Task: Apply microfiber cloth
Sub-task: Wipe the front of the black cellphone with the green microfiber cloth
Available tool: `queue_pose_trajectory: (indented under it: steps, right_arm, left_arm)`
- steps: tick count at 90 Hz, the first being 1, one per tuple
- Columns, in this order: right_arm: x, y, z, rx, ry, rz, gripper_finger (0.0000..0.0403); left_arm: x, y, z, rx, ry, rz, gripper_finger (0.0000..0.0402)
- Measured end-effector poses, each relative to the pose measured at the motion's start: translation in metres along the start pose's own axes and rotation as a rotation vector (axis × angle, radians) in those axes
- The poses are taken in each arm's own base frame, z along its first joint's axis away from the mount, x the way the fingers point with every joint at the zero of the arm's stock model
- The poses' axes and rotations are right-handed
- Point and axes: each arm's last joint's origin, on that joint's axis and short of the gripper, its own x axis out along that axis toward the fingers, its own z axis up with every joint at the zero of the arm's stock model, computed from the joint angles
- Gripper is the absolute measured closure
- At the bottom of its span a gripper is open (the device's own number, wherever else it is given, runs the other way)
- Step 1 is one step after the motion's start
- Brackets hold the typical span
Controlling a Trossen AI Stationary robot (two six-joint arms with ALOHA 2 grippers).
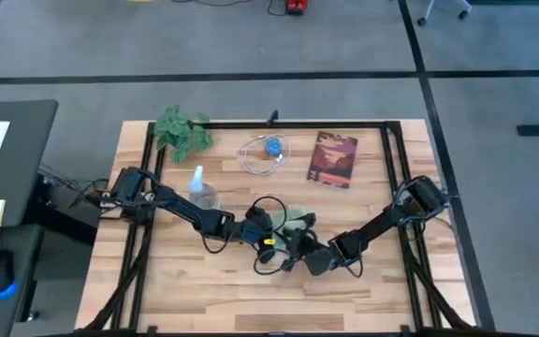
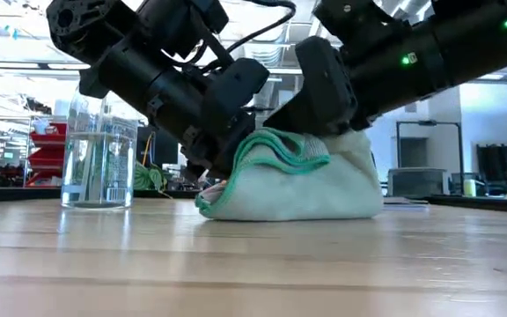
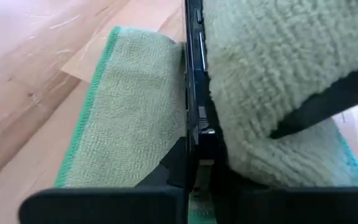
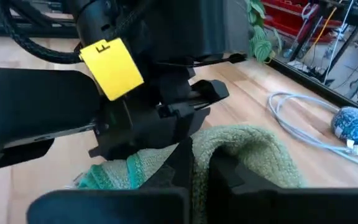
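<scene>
The pale mint-green microfiber cloth point(image 1: 295, 221) lies bunched at the table's middle, its lower folds resting on the wood point(image 2: 297, 189). A black phone point(image 3: 195, 93) stands on edge inside the bunch, with cloth on both of its faces. My left gripper point(image 1: 271, 229) reaches in from the table's left and is shut on the phone. My right gripper point(image 1: 299, 245) comes from the right and is shut on the cloth point(image 4: 241, 149) on top of the bunch, close against the left gripper. My left gripper pinches the phone between its two fingers point(image 3: 169, 171), one on each flat face, at the end nearest the wrist point(image 3: 199, 146). The phone stands on edge, and the fingers lie along it. The cloth hides whether it rests on the table. My right gripper pinches a raised fold of the cloth point(image 4: 201, 158) between its two fingers point(image 4: 232, 171), slanting down from the table's right. One dark finger point(image 3: 328, 99) presses the fluffy cloth against the phone's face. The cloth's lower part stays on the table, slack.
A clear container of water point(image 1: 200, 192) stands just left of the cloth point(image 2: 99, 158). At the far side are a leafy plant point(image 1: 183, 131), a coiled white cable with a blue lump point(image 1: 268, 153) and a dark red book point(image 1: 333, 159). Bare wood lies toward the near edge.
</scene>
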Motion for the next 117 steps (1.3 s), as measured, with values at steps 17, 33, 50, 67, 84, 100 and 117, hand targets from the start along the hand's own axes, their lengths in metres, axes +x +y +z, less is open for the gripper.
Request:
queue_pose_trajectory:
  steps: [17, 33, 50, 67, 84, 100, 117]
  right_arm:
    - [-0.008, 0.002, -0.008, -0.110, 0.041, -0.065, 0.0403]
    - [-0.024, 0.002, -0.019, -0.186, 0.060, -0.162, 0.0403]
    - [-0.028, -0.001, -0.030, -0.085, 0.084, -0.193, 0.0403]
    - [-0.018, 0.003, -0.017, -0.074, 0.053, -0.107, 0.0403]
    - [-0.009, 0.002, -0.012, -0.132, 0.062, -0.028, 0.0403]
    - [-0.020, 0.003, -0.020, -0.187, 0.092, -0.078, 0.0403]
    - [-0.042, -0.002, -0.032, -0.214, 0.153, -0.122, 0.0403]
  left_arm:
    - [0.000, 0.000, 0.000, -0.022, 0.000, -0.005, 0.0390]
    - [0.000, -0.001, 0.000, -0.038, 0.001, -0.008, 0.0390]
    - [0.000, -0.002, 0.001, -0.075, -0.005, -0.017, 0.0390]
    - [0.000, -0.003, 0.001, -0.088, -0.013, -0.027, 0.0390]
    - [0.000, -0.003, 0.002, -0.093, -0.021, -0.036, 0.0390]
    - [0.000, -0.004, 0.003, -0.105, -0.030, -0.052, 0.0390]
    - [-0.002, -0.008, 0.004, -0.105, -0.035, -0.069, 0.0390]
